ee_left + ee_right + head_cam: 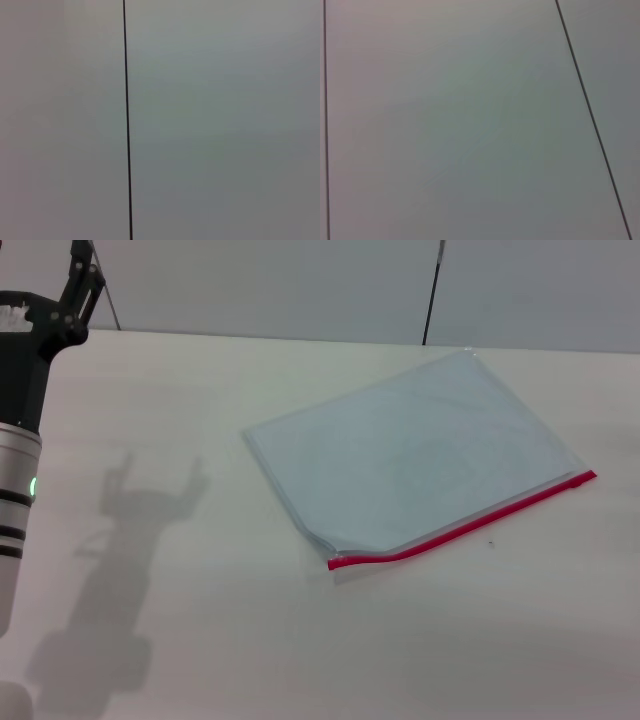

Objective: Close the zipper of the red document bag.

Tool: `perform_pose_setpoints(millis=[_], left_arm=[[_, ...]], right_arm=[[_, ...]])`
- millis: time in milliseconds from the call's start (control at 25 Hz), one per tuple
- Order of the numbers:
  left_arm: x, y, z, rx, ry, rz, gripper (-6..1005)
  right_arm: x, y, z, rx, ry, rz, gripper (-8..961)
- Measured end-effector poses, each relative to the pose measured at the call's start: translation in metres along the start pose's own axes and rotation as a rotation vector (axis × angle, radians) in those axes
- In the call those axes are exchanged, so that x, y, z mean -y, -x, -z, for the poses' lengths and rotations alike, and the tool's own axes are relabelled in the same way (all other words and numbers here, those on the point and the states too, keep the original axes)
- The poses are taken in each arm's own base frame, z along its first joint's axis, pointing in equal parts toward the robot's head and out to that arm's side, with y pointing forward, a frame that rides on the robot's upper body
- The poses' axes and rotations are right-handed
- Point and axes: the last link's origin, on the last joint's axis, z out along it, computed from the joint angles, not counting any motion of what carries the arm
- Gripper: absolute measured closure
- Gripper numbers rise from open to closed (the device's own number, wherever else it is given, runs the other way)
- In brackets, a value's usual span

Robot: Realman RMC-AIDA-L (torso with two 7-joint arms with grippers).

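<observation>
The red document bag (420, 445) lies flat on the white table (200, 640), right of centre, a translucent pale blue-grey pouch turned at an angle. Its zipper (470, 527) is a thin red strip along the near long edge, from the near-left corner to the right corner. At the near-left end the edge bows slightly. My left gripper (82, 280) is raised at the far left, well away from the bag; its shadow on the table shows two fingers spread apart. My right gripper is out of view. Neither wrist view shows the bag.
A grey wall (300, 285) with a dark vertical seam (432, 290) runs behind the table's far edge. Both wrist views show only grey panels with dark seams (127, 120). The left arm's shadow (130, 540) falls on the table left of the bag.
</observation>
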Motion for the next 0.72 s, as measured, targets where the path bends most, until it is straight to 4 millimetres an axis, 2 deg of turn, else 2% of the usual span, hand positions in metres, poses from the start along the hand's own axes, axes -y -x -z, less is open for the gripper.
perform_pose_setpoints(millis=[720], left_arm=[[-0.0019, 0.0002, 0.0002, 0.002, 0.011, 0.001, 106]], right_arm=[[0.0008, 0.0004, 0.0016, 0.002, -0.001, 0.002, 149]])
